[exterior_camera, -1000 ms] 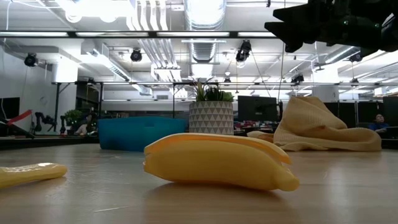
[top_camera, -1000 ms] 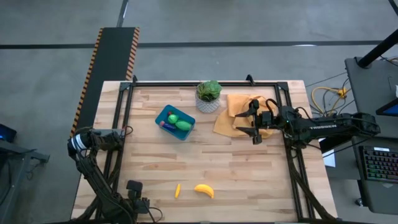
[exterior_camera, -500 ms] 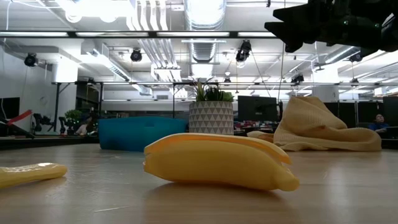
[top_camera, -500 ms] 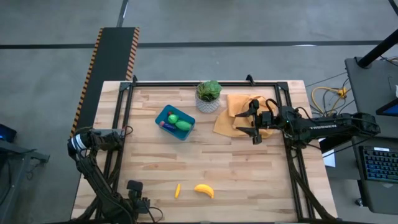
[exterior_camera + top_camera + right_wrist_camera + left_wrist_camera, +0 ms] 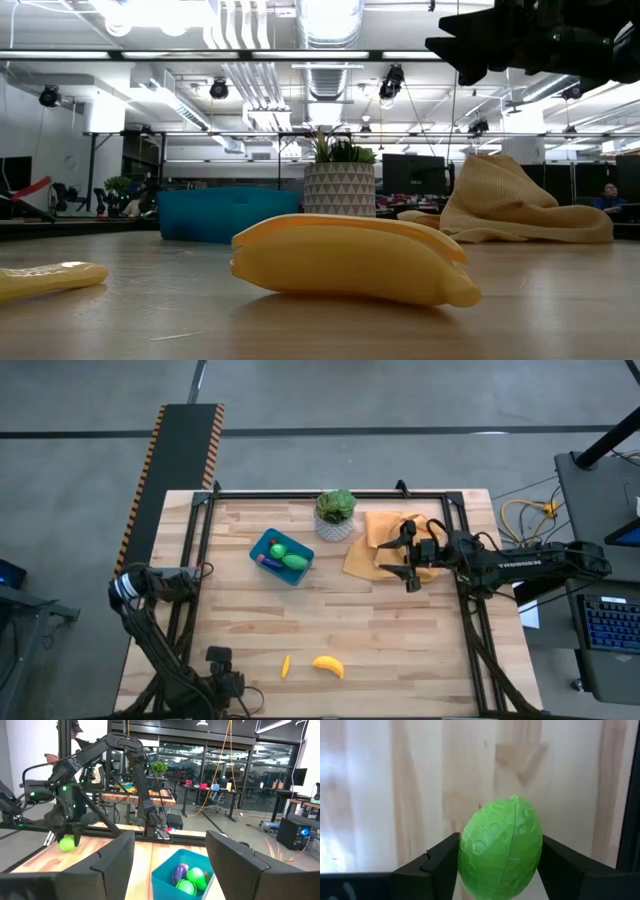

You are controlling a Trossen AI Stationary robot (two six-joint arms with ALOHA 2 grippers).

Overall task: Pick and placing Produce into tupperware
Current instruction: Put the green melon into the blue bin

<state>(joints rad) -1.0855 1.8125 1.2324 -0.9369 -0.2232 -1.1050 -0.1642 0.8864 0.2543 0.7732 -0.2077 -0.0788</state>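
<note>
Wooden table top (image 5: 400, 630) fills the middle of the overhead view, with a potted plant (image 5: 335, 513) and an orange cloth (image 5: 385, 540) toward the upper centre. The left gripper (image 5: 492, 870) sits at the lower left of that view, fingers pinching a green bumpy fruit (image 5: 501, 847); the right wrist camera shows it hanging just above the wood. The right gripper (image 5: 408, 557) hovers over the cloth, jaws spread and empty.

The tupperware (image 5: 281, 556) sits centre-left, well apart from the held fruit, so that's a long carry. My worry: the fruit is round and only clamped at its sides, so a fast swing could roll it out. The tub also looks fairly full, so a drop from height might bounce out.

Count: one tub, holding two green pieces (image 5: 192, 880) and one purple one (image 5: 180, 871); one banana (image 5: 328, 665) and one small yellow piece (image 5: 285, 666) lying near each other at lower centre; one green fruit in the gripper.
</note>
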